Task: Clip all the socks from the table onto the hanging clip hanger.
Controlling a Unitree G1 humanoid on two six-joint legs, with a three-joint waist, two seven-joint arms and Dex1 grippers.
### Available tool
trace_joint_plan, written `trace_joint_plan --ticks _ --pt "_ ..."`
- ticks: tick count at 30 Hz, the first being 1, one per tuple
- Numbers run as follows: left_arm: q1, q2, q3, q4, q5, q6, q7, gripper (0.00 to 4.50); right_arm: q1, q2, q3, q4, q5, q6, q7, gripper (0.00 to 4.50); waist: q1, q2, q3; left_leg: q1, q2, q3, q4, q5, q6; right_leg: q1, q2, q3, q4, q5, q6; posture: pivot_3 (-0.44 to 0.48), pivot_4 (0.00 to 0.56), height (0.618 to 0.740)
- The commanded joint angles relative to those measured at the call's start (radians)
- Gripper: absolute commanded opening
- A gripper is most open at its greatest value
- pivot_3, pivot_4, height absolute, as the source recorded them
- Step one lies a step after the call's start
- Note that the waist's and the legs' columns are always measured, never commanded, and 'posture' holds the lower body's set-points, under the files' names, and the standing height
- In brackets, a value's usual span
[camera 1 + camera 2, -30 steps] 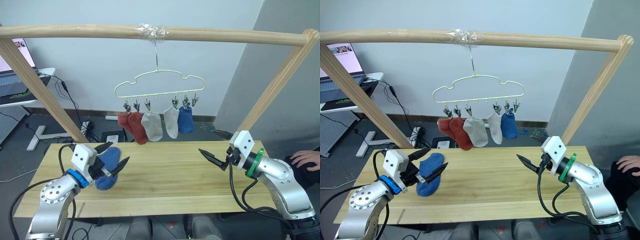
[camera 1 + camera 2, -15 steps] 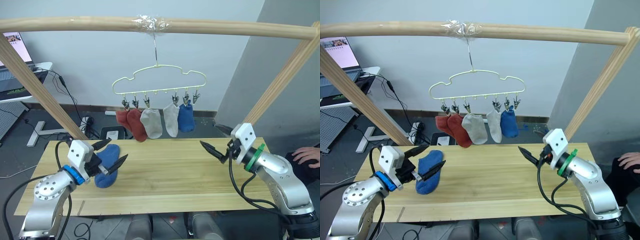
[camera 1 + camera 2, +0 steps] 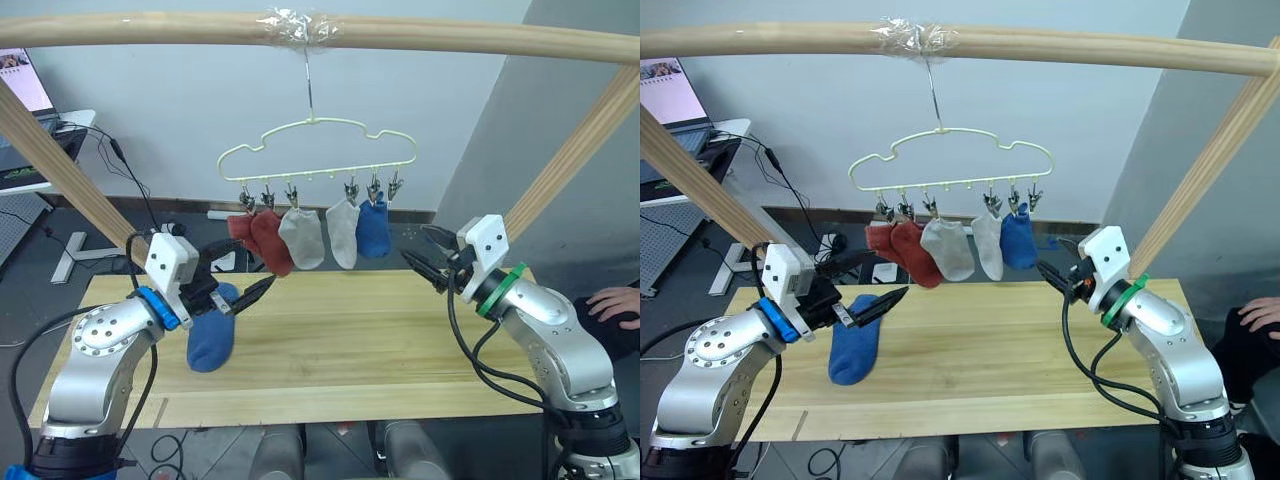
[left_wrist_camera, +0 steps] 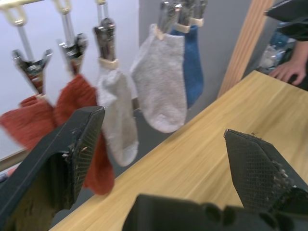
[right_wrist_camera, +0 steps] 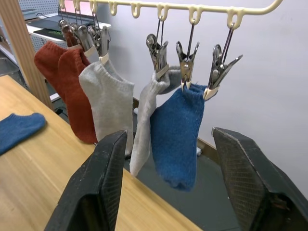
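Apparently unlabelled, one blue sock (image 3: 211, 338) lies on the table (image 3: 380, 340).

Five socks hang from the clip hanger (image 3: 318, 150) at twelve o'clock, one blue sock (image 3: 212, 336) lies on the bench (image 3: 350, 350) beneath the open left gripper (image 3: 245, 275), and the closing right gripper (image 3: 420, 255) hovers at three o'clock.

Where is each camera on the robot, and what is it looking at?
Left eye view: on the head, looking down at the table, clip hanger and both arms.
Right eye view: beside it, same scene.
Left wrist view: on the left arm, between the open left tool, facing the hung socks.
Right wrist view: on the right arm, between the closing right tool, facing the hung blue sock.
Both wrist views share the hung socks.
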Motion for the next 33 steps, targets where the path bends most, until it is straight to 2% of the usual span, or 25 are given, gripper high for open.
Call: trace_joint_plan --ticks 1,7,10,12,23,33 --pt "-0.03 0.025 -0.006 -0.072 -0.041 0.042 -0.014 4.5 -0.049 0.021 -0.005 -0.045 -0.006 0.023 -0.047 2.93 0.0 0.0 0.004 0.0 0.0 0.0 0.0 0.0 0.0 0.0 0.0 0.0 0.0 0.0 0.0 0.013 0.229 0.735" --pt "-0.103 0.029 -0.033 -0.081 -0.062 0.086 -0.028 4.5 -0.099 0.056 0.013 -0.048 -0.022 0.061 -0.102 2.93 -0.002 0.001 0.007 -0.001 0.0 0.0 0.0 0.0 0.0 -0.001 0.0 0.0 0.0 0.0 0.0 -0.005 0.232 0.735" --pt "-0.139 0.025 -0.048 -0.075 -0.065 0.099 -0.029 4.5 -0.113 0.077 0.019 -0.044 -0.028 0.069 -0.12 2.28 -0.002 0.001 0.01 -0.001 0.0 0.0 -0.001 0.0 0.0 -0.001 0.0 0.0 -0.001 0.0 0.0 -0.005 0.233 0.735" --pt "-0.154 0.024 -0.054 -0.071 -0.068 0.103 -0.031 4.5 -0.122 0.088 0.025 -0.04 -0.035 0.074 -0.13 1.63 -0.003 0.0 0.013 -0.001 0.0 0.0 -0.001 0.0 0.0 -0.001 0.0 0.0 -0.001 0.0 0.0 -0.007 0.236 0.735" --pt "-0.249 0.009 -0.088 -0.039 -0.086 0.118 -0.055 4.5 -0.243 0.194 0.044 0.046 -0.102 0.141 -0.264 1.63 -0.018 -0.001 0.024 -0.002 0.0 0.0 -0.002 0.0 0.0 -0.002 0.0 0.0 -0.001 0.001 0.003 -0.02 0.256 0.735" --pt "-0.278 0.005 -0.096 -0.009 -0.082 0.106 -0.081 4.5 -0.274 0.25 0.031 0.084 -0.12 0.16 -0.309 1.63 -0.023 -0.001 0.027 -0.004 0.0 0.0 -0.007 0.0 0.0 -0.008 0.0 0.0 -0.001 0.002 0.005 -0.025 0.263 0.735"
